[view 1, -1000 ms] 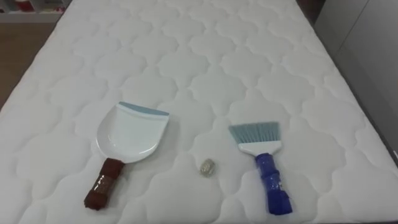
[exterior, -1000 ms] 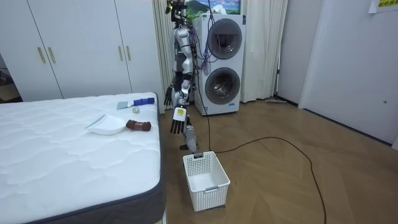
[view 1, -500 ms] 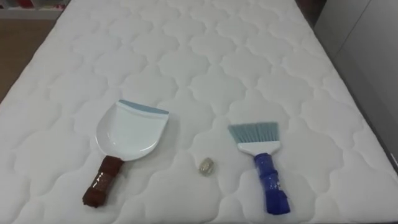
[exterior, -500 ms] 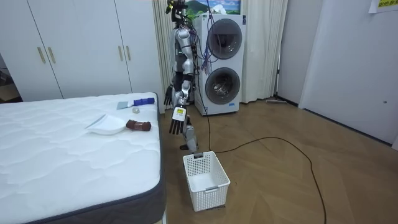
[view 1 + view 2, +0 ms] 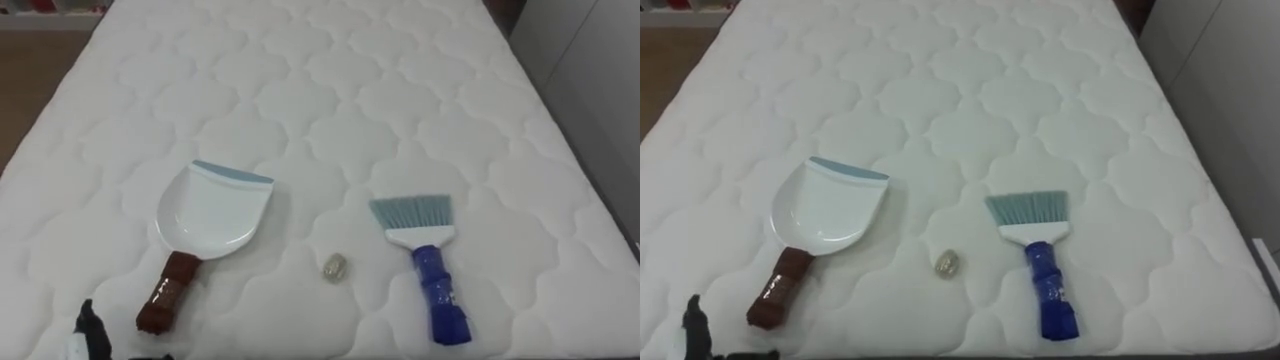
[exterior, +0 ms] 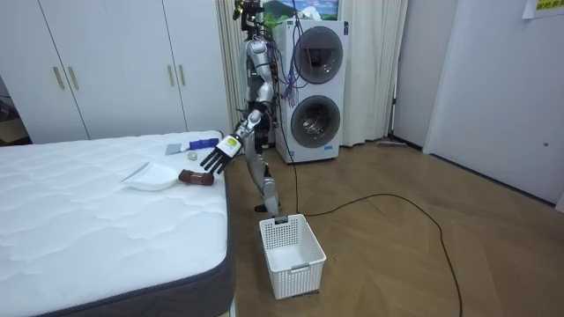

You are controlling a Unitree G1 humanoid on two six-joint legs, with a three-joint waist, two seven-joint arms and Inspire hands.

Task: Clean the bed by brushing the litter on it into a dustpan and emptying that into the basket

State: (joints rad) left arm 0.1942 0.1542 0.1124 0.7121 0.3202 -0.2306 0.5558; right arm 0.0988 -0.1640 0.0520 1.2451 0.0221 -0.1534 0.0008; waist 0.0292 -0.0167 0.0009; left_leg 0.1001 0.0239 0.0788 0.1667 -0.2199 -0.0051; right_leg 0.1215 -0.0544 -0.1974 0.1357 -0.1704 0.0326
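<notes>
The white quilted bed carries the task's things. The dustpan lies flat on it, a white pan with a pale blue lip pointing away from the robot and a brown handle pointing toward it. A light strip of label runs along that handle, but its print is too small to read.

Just right of the dustpan, level with its handle, sits a small crumpled scrap, apart from everything else. Further right of the dustpan lies the brush, with pale blue bristles facing away and a blue handle toward the robot. The handle has some print on its wrap that is also unreadable. Nothing lies between the scrap and either tool.

The dark fingers of the left hand show in the eye views near the end of the dustpan's handle. The room view shows that hand held out over the bed's edge just above the handle, fingers straight and spread apart, holding nothing.

There the robot stands at the bed's side beside the dustpan. A white basket is on the floor well away from the dustpan. A stacked washer and dryer, curtains and a white wardrobe line the wall beyond.
</notes>
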